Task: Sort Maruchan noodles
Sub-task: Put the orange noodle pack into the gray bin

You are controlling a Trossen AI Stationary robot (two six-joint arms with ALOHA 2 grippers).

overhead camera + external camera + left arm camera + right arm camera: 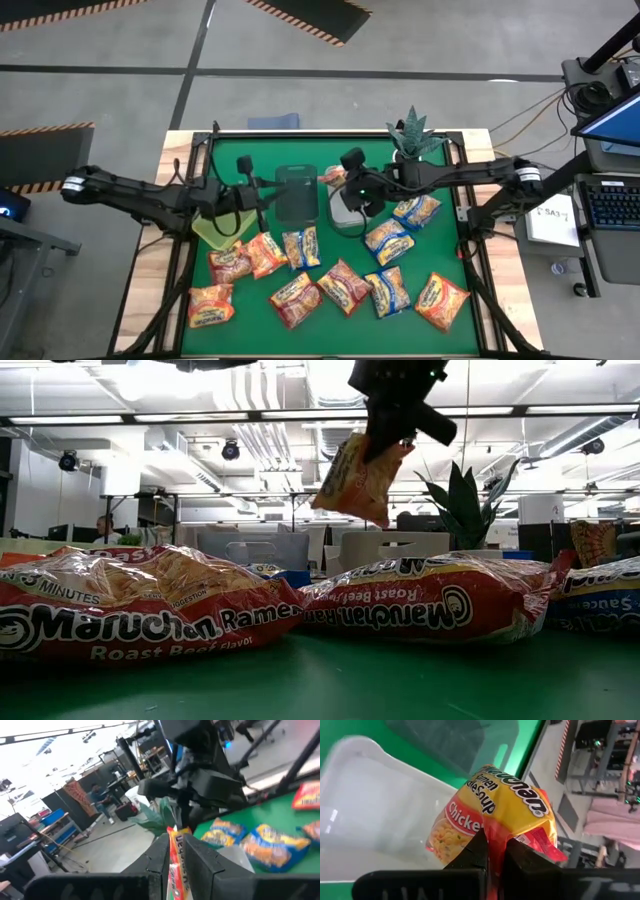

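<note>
One gripper is clamped on a packet by a thin crimped edge: right gripper (492, 851) holds a chicken packet (492, 810), left gripper (176, 851) nothing. Light, crinkly, slippery, judged brittle inside.

Some dozen crinkly Maruchan noodles (341, 286) lying flat, scattered on green: red, orange, blue-and-yellow. One orange chicken packet (492, 815) hanging pinched above white bin (370, 820).

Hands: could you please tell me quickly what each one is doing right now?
Left hand: shut, empty.
Right hand: shut on a chicken packet, above the white bin.
</note>
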